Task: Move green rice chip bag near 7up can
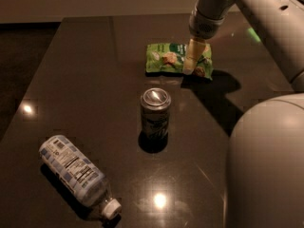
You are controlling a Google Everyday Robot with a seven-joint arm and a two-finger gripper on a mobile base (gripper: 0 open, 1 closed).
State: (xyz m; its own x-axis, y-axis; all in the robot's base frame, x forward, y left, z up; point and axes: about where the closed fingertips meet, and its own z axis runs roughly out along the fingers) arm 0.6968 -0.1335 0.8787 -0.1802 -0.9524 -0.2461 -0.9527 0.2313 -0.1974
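The green rice chip bag (165, 59) lies flat on the dark table (85, 80), toward the back, a little right of the middle. The 7up can (155, 112) stands upright in front of it, a short gap away. My gripper (191, 63) hangs down from the arm at the upper right and sits over the right part of the bag, at or just above its surface. It hides a strip of the bag.
A clear plastic bottle (75, 174) with a blue-white label lies on its side at the front left, cap toward the front. My arm's large grey body (266, 165) fills the lower right. The table's left edge runs along a dark floor.
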